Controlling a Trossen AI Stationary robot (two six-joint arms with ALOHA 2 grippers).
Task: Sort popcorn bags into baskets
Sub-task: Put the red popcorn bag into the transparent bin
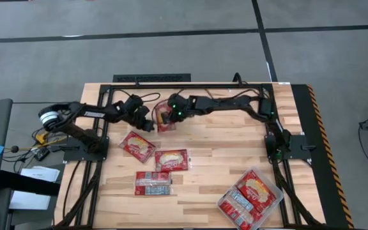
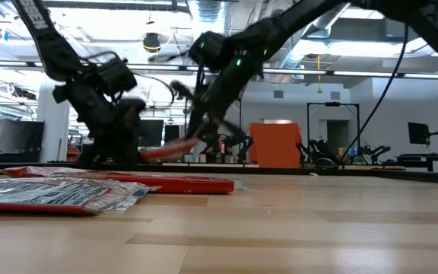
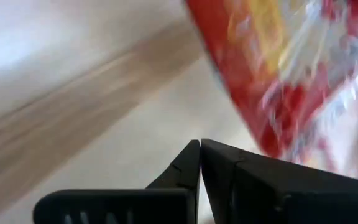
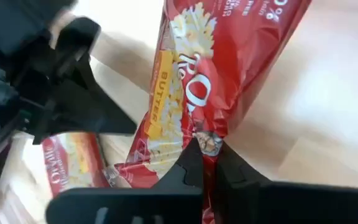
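Three bags: we saw them flat on the table, left of centre.
Tray: packets inside, front right.
Right gripper: fingers pinched a raised bag.
Left gripper: fingers pressed together, just beside that bag.

Right end effector pinches a lifted popcorn bag.

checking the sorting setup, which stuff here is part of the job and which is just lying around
Job:
held popcorn bag, pinched by the right gripper
three loose bags on the table
clear basket, bags already inside
left gripper, shut, empty

Lying about:
papers and cables off the table's left edge
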